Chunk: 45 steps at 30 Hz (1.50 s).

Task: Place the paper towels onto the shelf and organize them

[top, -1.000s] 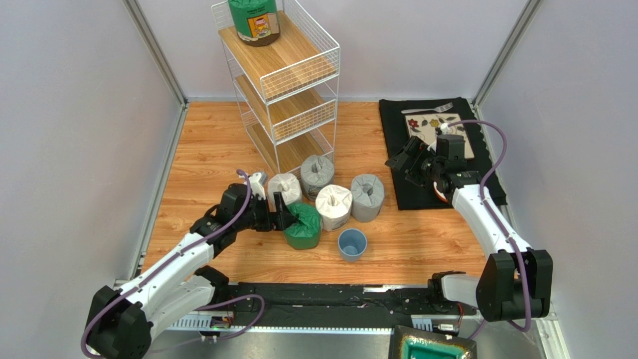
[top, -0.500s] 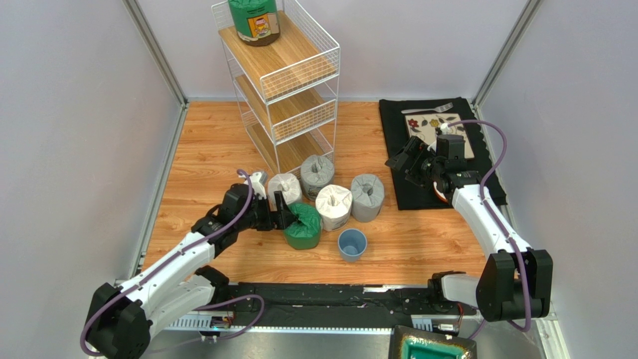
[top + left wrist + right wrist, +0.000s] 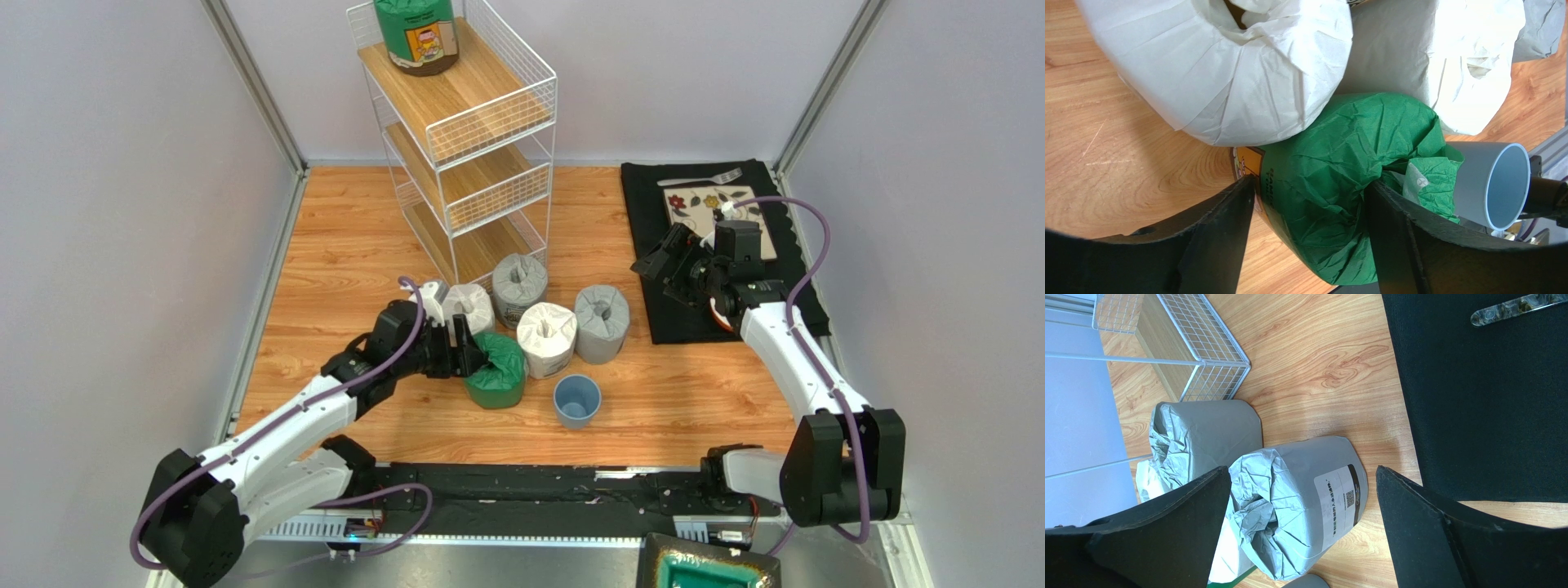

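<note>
Left pincer [image 3: 1309, 187] around partly hidden green roll [image 3: 1330, 144]

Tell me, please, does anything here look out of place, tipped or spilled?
Only the small blue cup is out of place: it stands upright on the table, close to the green roll and a white roll, yet it is no paper towel. Nothing looks tipped, spilled or torn.

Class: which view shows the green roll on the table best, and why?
Left wrist view: the green roll sits close up, wrap creases and label clear, between the fingers of the left gripper. Top external shows it small, partly hidden by that gripper. Right wrist shows at most a green sliver.
</note>
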Tool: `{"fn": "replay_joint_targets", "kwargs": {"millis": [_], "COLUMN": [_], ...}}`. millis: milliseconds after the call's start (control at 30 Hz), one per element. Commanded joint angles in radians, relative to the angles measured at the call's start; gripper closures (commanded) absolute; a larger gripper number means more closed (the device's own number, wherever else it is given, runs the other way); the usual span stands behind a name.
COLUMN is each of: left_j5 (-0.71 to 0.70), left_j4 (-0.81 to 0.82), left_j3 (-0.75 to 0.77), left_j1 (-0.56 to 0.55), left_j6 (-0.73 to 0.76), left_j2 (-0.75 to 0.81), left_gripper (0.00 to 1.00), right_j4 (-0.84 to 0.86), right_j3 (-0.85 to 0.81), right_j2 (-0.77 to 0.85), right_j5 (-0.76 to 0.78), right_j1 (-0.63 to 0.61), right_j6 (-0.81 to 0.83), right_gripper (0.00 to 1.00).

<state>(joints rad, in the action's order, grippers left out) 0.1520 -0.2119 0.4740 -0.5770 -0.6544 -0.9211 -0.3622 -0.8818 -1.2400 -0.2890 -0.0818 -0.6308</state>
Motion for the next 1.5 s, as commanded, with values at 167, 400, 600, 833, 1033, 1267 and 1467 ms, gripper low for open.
{"fn": "replay_joint_targets", "kwargs": {"millis": [167,400,600,833,1033,1267,1467], "left_j5": [-0.057,-0.062,-0.058,-0.005,0.000,0.023,0.018], "left_j4": [-0.050,-0.082,-0.130,-0.233,-0.348,-0.268,-0.066], "left_j3": [0.087,0.118,0.175,0.375,0.615,0.846,0.980], "left_j1": [-0.055,-0.067,-0.067,-0.067,-0.067,-0.066,-0.067], "left_j6": [0.061,0.071,0.084,0.127,0.186,0.248,0.332], "left_j2": [-0.065,-0.053,-0.009,0.021,0.021,-0.007,-0.025], "left_gripper": [0.34,0.50,0.54,0.54,0.54,0.53,0.53], "right_j4": [0.002,0.005,0.008,0.008,0.006,0.000,-0.011], "right_j3": [0.004,0.006,0.003,0.000,-0.008,-0.017,-0.013], "right_j2": [0.010,0.004,-0.006,-0.004,-0.006,-0.004,0.016], "right_j5": [0.008,0.007,0.001,-0.004,-0.009,-0.013,-0.009], "right_j1": [-0.004,-0.003,-0.004,-0.003,-0.004,-0.003,-0.003], "right_j6": [0.014,0.011,0.005,0.003,0.002,-0.001,0.003], "right_gripper": [0.08,0.08,0.09,0.09,0.09,0.09,0.09]}}
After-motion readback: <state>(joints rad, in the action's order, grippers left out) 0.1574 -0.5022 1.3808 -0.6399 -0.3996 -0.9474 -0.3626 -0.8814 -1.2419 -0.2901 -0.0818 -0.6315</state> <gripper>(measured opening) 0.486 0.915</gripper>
